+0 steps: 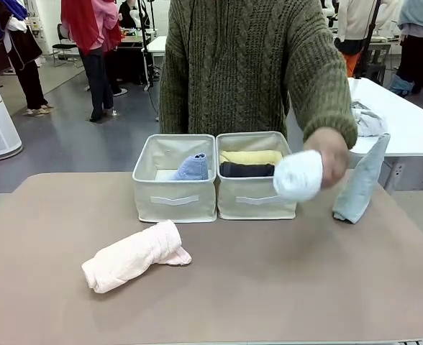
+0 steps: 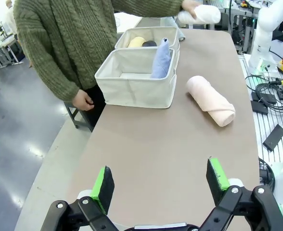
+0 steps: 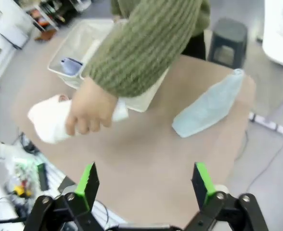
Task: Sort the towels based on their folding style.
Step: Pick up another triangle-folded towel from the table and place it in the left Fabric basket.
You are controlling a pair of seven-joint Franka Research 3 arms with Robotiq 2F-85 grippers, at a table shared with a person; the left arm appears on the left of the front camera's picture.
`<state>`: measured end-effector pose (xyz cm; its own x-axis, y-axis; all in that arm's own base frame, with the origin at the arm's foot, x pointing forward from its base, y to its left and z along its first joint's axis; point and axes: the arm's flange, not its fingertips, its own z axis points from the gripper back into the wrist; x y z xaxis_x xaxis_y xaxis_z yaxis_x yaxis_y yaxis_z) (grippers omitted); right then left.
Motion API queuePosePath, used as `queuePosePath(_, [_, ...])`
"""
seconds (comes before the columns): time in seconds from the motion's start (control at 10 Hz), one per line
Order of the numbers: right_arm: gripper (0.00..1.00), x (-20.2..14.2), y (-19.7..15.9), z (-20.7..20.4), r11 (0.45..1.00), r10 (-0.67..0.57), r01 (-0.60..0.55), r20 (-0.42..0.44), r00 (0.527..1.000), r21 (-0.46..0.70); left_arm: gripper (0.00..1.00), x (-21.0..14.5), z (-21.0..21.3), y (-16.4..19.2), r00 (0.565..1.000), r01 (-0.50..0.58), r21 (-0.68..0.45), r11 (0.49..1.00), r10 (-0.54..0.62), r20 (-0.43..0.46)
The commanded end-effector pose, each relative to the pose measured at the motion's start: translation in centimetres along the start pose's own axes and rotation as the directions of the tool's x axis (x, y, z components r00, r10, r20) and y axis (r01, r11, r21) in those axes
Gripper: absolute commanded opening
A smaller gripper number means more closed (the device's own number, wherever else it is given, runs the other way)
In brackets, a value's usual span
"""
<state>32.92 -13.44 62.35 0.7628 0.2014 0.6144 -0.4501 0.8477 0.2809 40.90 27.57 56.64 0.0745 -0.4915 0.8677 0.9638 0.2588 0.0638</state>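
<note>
The left gripper (image 2: 160,180) and right gripper (image 3: 145,184) are found wide open and empty. The white roll (image 1: 298,175) is held in the person's hand (image 1: 334,154) just beside the right bin (image 1: 255,207); the pink roll (image 1: 132,256) lies well apart from that bin, on the robot's side. The terry is judged light, soft and compressible; a grasp across the roll's middle is advised.

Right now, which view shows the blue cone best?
The left wrist view: the blue cone stands upright in the bin, nearly whole. The front view shows just its top above the rim; the right wrist view, a small blurred patch.
</note>
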Motion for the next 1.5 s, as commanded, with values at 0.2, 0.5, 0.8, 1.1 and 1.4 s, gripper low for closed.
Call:
queuePosePath(0.2, [1.00,-4.3,-1.2,3.5,0.998,0.000,0.004,-0.088,0.996,0.055,1.00,0.1,0.1,-0.3,1.000,0.005,0.002,1.000,-0.005,-0.012])
queuePosePath(0.5, [1.00,-10.5,-3.4,10.8,0.993,-0.053,0.054,-0.013,0.999,0.101,1.00,0.1,0.1,-0.3,1.000,0.005,0.002,1.000,-0.005,-0.012])
queuePosePath(0.8, [1.00,-10.3,-3.2,9.6,0.994,-0.050,0.054,-0.048,0.998,0.096,1.00,0.1,0.1,-0.3,1.000,0.005,0.002,1.000,-0.005,-0.012])
queuePosePath(1.1, [1.00,-7.5,-3.1,5.9,0.989,-0.100,0.105,-0.051,0.994,0.103,1.00,0.1,0.1,-0.3,1.000,0.005,0.002,1.000,-0.005,-0.012])
queuePosePath(1.4, [1.00,2.7,-0.5,-3.8,0.985,-0.171,0.167,-0.183,0.968,-0.035,1.00,0.1,0.1,-0.3,1.000,0.005,0.002,1.000,-0.005,-0.012])
